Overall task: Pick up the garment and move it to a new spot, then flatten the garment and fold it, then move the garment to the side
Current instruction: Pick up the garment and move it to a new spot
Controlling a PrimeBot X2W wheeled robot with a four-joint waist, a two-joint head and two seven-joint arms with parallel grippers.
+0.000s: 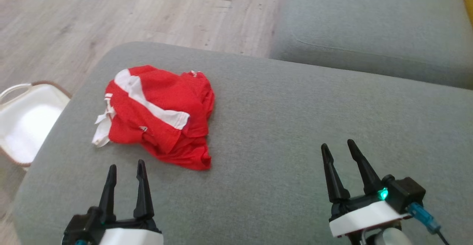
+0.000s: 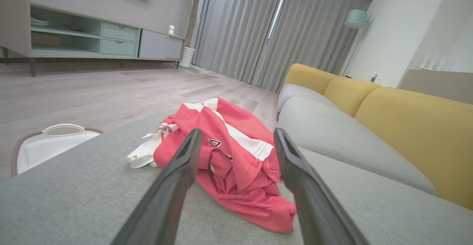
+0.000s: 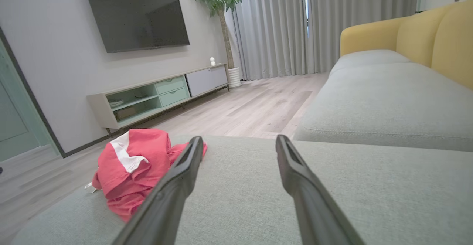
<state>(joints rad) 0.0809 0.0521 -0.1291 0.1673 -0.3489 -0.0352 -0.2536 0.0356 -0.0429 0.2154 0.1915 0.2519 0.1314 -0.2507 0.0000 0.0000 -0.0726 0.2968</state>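
Garment (image 1: 155, 115): red with a white band and white trim, crumpled in a heap left of centre in the head view. It lies on the grey cushion (image 1: 281, 126), close to that cushion's left edge. Layers overlap; a white strip trails out at the heap's lower left and a red flap points toward the bottom of the frame. Left gripper (image 1: 125, 165): lower left, just below the heap, fingers spread, nothing between them, tips clear of the cloth. In the left wrist view the heap sits straight ahead, framed by the two fingers. Right gripper (image 1: 337, 144): lower right, likewise spread and empty, well apart from the garment. White basket (image 1: 26, 123): far left edge, down on the wood floor. Judgement: the first pick-up is not yet begun, and the left arm looks best placed for it. Aim for a raised fold near the heap's middle rather than the trailing strip. Bite cloth only, not the cushion cover. Lift until the lowest flap hangs free, then carry toward the bare grey stretch at frame centre, away from the left edge.
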